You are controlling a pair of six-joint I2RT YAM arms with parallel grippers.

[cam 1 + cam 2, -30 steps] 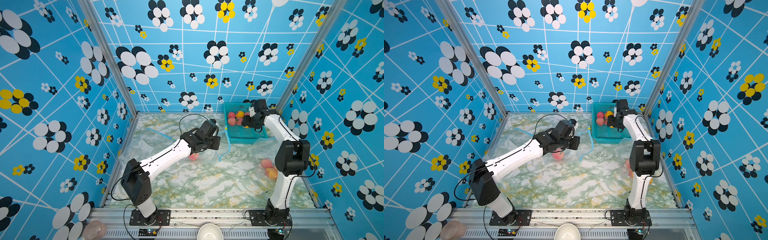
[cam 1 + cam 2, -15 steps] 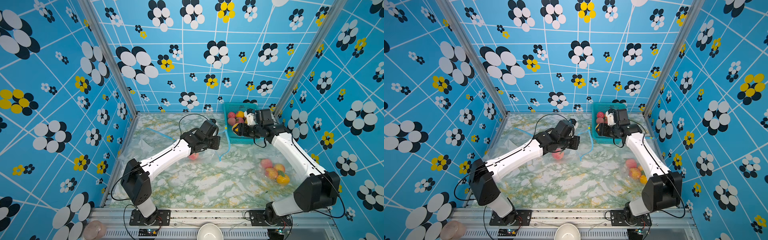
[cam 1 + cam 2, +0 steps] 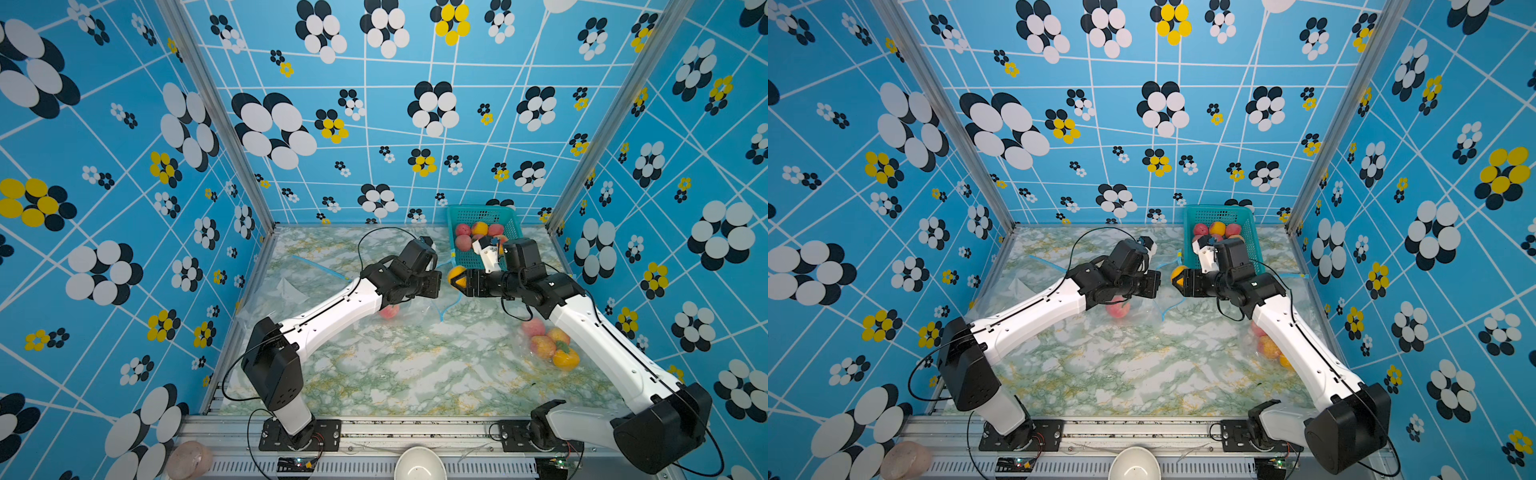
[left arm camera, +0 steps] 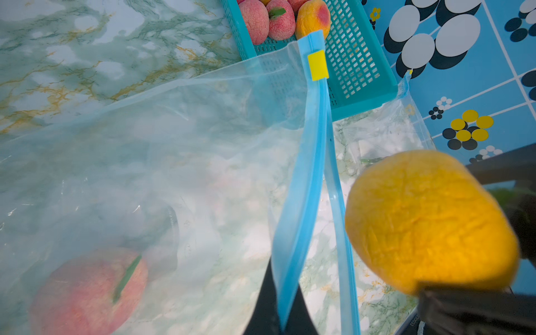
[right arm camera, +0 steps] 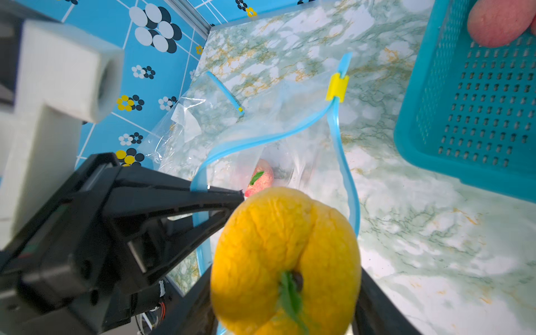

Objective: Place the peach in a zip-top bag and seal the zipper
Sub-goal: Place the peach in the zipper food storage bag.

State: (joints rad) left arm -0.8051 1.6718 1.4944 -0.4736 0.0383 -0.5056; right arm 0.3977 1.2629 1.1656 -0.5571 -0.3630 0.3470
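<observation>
- since half a second back the right gripper [image 3: 461, 282] has swung out of the teal basket [image 3: 471, 216] and now sits just off the basket's near corner, on the left arm's side. a full second back it was down among the fruit in the basket.
- its jaws are clamped on a yellow peach [image 3: 456, 274], one finger on each side. the right wrist view shows the stem end and green leaf facing the camera.
- the left arm has not shifted over that second. the left gripper [image 4: 285, 290] is closed tight on the blue zipper strip [image 4: 304, 188] of the zip-top bag [image 4: 174, 139], holding that lip up off the table [image 3: 415, 365].
- the bag's mouth is open: the two blue strips stand apart and meet at the yellow slider [image 5: 336, 87], at the end of the mouth nearest the basket.
- the yellow peach hangs at the mouth, not inside, close by the left gripper's fingers; i can't tell whether they touch.
- a pink peach [image 4: 87, 290] already lies inside the bag, at the end away from the basket.
- more peaches [image 3: 1217, 228], pink and yellow, sit at the basket's far end.
- a second bag [image 3: 548, 345] holding several peaches lies right next to the basket, toward the right arm's base.
</observation>
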